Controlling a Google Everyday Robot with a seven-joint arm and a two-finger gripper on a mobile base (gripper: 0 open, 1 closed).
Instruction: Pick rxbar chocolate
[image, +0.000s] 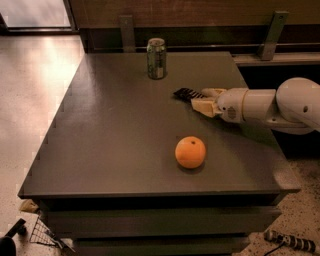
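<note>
The rxbar chocolate (185, 93), a small flat black bar with pale stripes, lies on the dark table (110, 130) right of centre, toward the back. My gripper (204, 99) reaches in low from the right on a white arm (270, 105). Its tip is at the bar's right end, and that end is hidden by it. The bar rests on the table surface.
A green drink can (156, 58) stands upright at the back of the table, left of the bar. An orange fruit (190, 152) sits nearer the front edge, below the gripper. Two posts rise behind the table. Floor lies to the left.
</note>
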